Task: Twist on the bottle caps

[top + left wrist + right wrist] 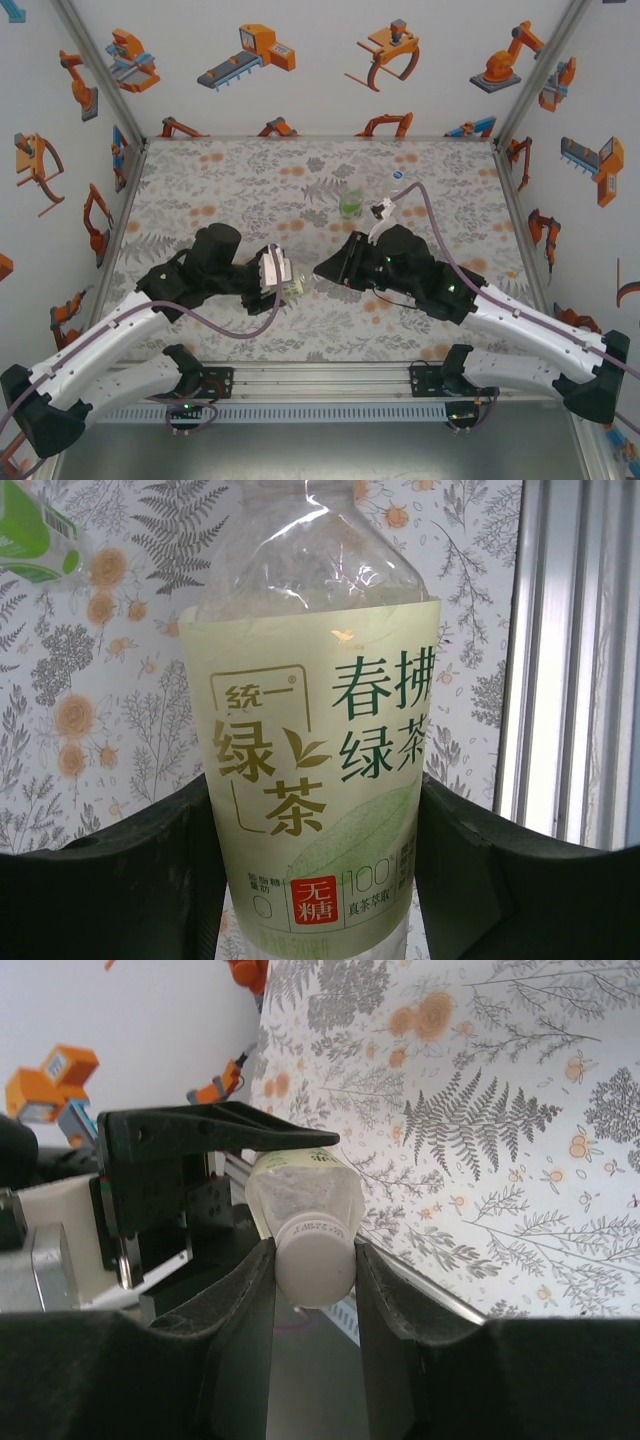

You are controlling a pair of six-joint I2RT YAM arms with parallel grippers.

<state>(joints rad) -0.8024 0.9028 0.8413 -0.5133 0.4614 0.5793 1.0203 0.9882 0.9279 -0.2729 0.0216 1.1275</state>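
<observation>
While cap (316, 1272) is pinched between closed fingers (240, 1310) of right gripper (313, 1258), on neck of pale-label bottle (300, 660), bottle body is clamped by left gripper (315, 790) directly opposite. Risk judged: cap cross-threaded if neck axes misaligned; bottle spun inside left fingers if grip slips.

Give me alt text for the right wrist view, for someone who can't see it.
The right end effector pinches a white cap seated on the neck of a pale-labelled bottle, which the left end effector grips farther back, over a fern-patterned table.
</observation>
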